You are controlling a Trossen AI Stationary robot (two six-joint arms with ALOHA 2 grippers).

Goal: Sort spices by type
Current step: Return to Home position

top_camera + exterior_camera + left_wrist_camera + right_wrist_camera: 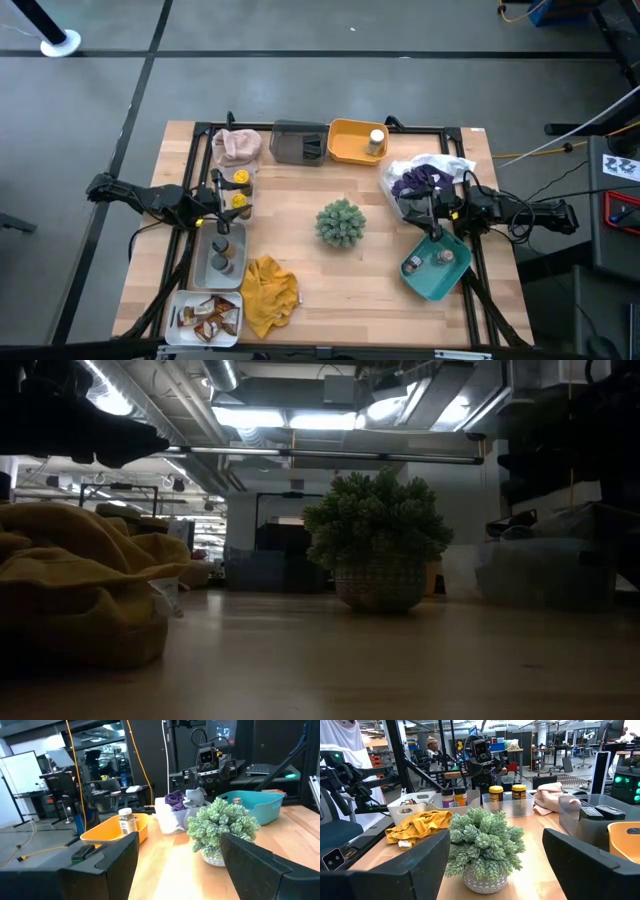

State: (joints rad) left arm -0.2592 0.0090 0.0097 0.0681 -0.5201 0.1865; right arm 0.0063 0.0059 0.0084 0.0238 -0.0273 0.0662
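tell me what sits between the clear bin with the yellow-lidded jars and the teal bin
The green spiky plant ball stands roughly midway between the clear bin and the teal bin, with only bare wood besides; the high view shows it.

My table (300, 190): pale wood, dark frame
Centre: plant ball (341, 222)
Seven o'clock: yellow cloth (270, 295), white bin (170, 318)
Four o'clock: teal bin (425, 285)
Twelve o'clock: dark bin (298, 145), orange bin (348, 145)
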